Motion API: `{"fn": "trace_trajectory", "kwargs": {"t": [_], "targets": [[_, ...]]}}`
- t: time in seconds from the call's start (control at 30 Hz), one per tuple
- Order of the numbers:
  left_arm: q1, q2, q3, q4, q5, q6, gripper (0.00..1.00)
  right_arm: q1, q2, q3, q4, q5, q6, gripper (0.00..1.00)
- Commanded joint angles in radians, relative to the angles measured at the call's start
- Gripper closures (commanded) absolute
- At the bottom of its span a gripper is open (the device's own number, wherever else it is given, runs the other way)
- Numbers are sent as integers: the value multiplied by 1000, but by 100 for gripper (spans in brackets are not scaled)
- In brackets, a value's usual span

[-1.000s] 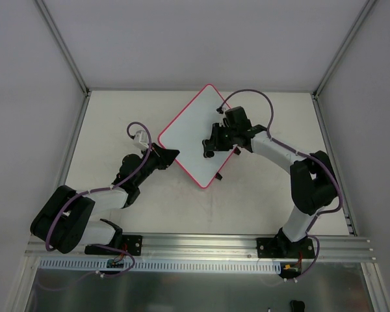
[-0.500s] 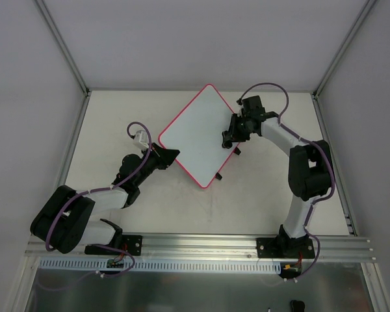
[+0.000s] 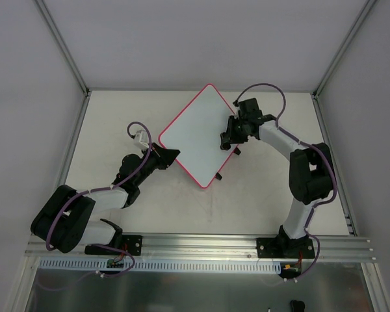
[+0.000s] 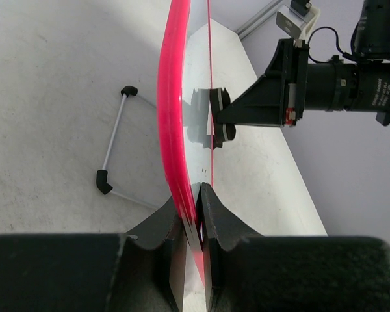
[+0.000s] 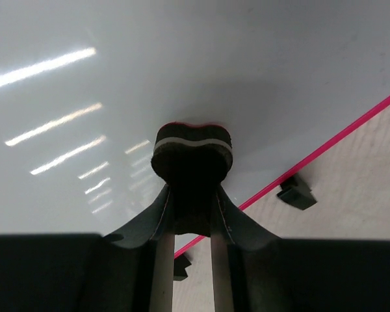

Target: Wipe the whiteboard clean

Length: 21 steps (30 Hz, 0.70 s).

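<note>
Whiteboard [image 3: 192, 133] sits around the middle of the table [image 3: 117, 117], a bit toward the far side, and it's turned like a diamond. One corner points at the back wall, one back at the arm bases, and the other two go out left and right. The sides running from the left corner up to the far corner look slightly longer to me, so I'd say the long axis goes near-left to far-right, but it's honestly close. The red-pink rim goes all the way round, and the little black tabs [image 5: 296, 193] are on the near-right edge.

Left gripper [image 3: 171, 156] is on the near-left edge, right by the left corner, with its fingers squeezed together on the rim. The left wrist cam sees the board edge-on, with the red strip running straight into the pinch. That view also shows a thin metal rod [image 4: 115, 133] with black ends lying on the table beside the board.

Right gripper [image 3: 226, 138] is over the right part of the board, clamped on a small black eraser [image 5: 193, 153] whose pad is pressed flat against the white surface, just inside the near-right edge. The surface there looks plain white with some light streaks bouncing off it.

I can't tell if the board lies fully flat or is tipped up a bit.
</note>
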Motion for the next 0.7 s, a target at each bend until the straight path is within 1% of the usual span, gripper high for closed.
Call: {"fn": "trace_trajectory", "kwargs": {"t": [0.0,0.2,0.37,0.43,0.53,0.67], "targets": [[-11,13,18,-6,9,72,100,86,-94,-45,34,5,13,100],[-11,10,16,-5,12,73,100,227,-134,-68,53,55,47,100],[-13,9,15,-5,12,73,100,344,-135,-74,67,98,96,100],[-11,9,15,-5,14,73,100,369,-129,-82,73,112,110,100],[-11,7,13,-5,16,73,100,413,-120,-103,126,103,137,100],[-11,7,13,-5,16,73,100,445,-106,-122,133,114,171,100]]}}
